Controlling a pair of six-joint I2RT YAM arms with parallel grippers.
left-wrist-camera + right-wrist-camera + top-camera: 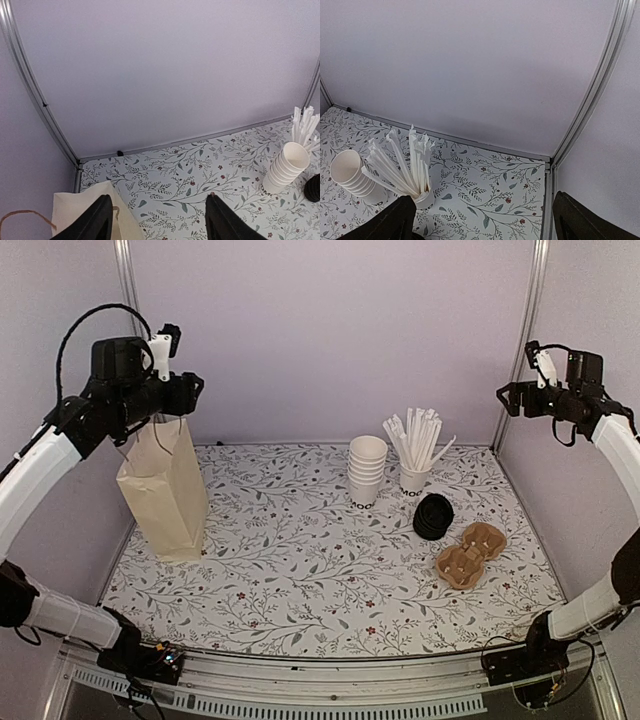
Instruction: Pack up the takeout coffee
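- Top view: left hand (188,392), fingers apart, hovers above the paper bag (162,488); cups (366,470) stacked on the counter (300,570) near the lids (433,517), none packed.
- Left wrist: bag top sits under 1 finger (95,220); likely needs centring first.
- Right wrist: right hand (484,197) gapes empty; approach cup stack squarely.

My white left arm (40,475) and white right arm (620,445) are up high, black left gripper (190,392) and black right gripper (508,398) both spread wide, empty.
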